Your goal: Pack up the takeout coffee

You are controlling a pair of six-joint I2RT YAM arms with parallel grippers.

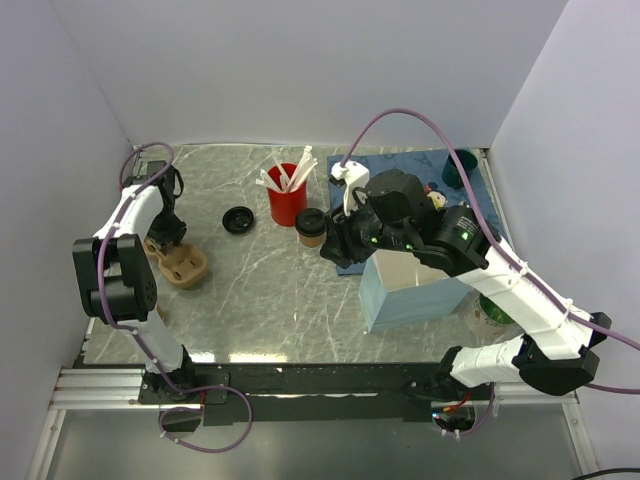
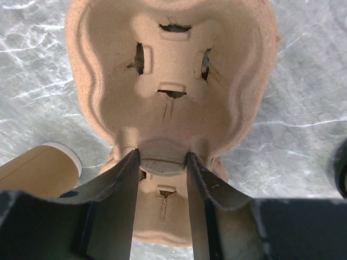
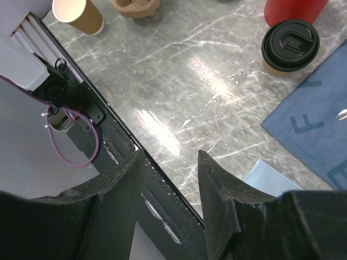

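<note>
Standing just right of the red cup (image 1: 287, 200) of white utensils, almost against its base, the takeout coffee (image 1: 311, 227) is upright on the counter (image 1: 260, 300) with its black lid pressed on, at the edge of a blue printed sheet (image 3: 309, 124). Well left of the red cup, the pulp carrier (image 2: 173, 81) lies flat with its wells facing up. The left jaws are closed on the raised ridge between its two wells. That hold looks meant to pin the light tray so it cannot slide or tip when a cup is pushed in. A lidless paper cup (image 2: 38, 170) sits just beside the carrier.

The right jaws hang apart and empty above the counter, near the coffee on the side away from the red cup. From there they could likely come in at the cup wall below the lid, where the paper gives a firmer hold than the plastic rim. A loose black lid (image 1: 238, 219) rests just left of the red cup. The coffee is not yet lifted.
</note>
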